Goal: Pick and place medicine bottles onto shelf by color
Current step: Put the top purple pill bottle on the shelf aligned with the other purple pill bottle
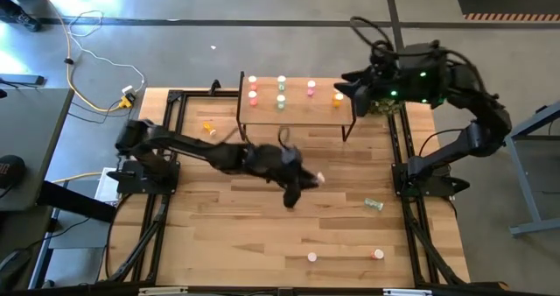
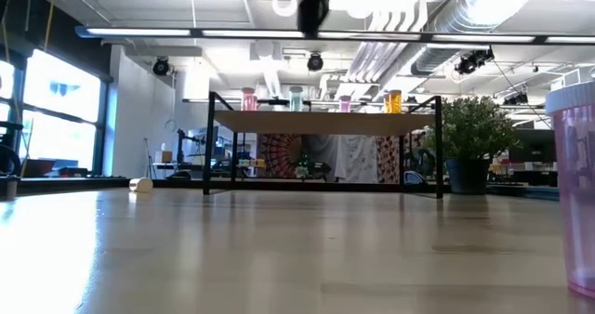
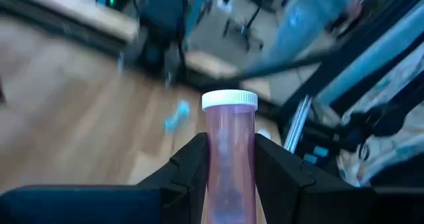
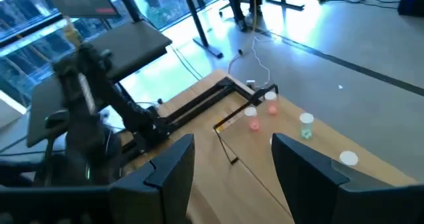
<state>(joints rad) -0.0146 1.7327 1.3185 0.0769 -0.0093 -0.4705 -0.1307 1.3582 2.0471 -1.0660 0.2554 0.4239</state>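
My left gripper (image 1: pixel 308 180) hangs over the middle of the table, shut on a pink medicine bottle (image 3: pixel 228 164) with a white cap. In the low view it shows as a dark shape (image 2: pixel 314 6) high above the tabletop. The shelf (image 1: pixel 297 112) stands at the far edge on its black legs. Several bottles stand upright on its board: red (image 1: pixel 253 95), green (image 1: pixel 281 100), pink (image 1: pixel 311 88) and orange (image 1: pixel 338 98). My right gripper (image 4: pixel 232 164) is open, raised above the shelf's right end (image 1: pixel 348 90), and touches nothing. My left gripper pinches the pink bottle's body (image 3: pixel 228 184) between its two fingers (image 3: pixel 192 164). The bottle lies along the fingers, and its white cap (image 3: pixel 228 99) sticks out past the fingertips, toward the table's right. It is lifted clear of the table.
Loose bottles are on the table: an orange one (image 1: pixel 208 127) left of the shelf, a green one lying on its side (image 1: pixel 374 205) at the right, and a pink one (image 1: pixel 311 257) and an orange one (image 1: pixel 377 254) near the front edge. A potted plant (image 2: pixel 474 133) stands beside the shelf's right end.
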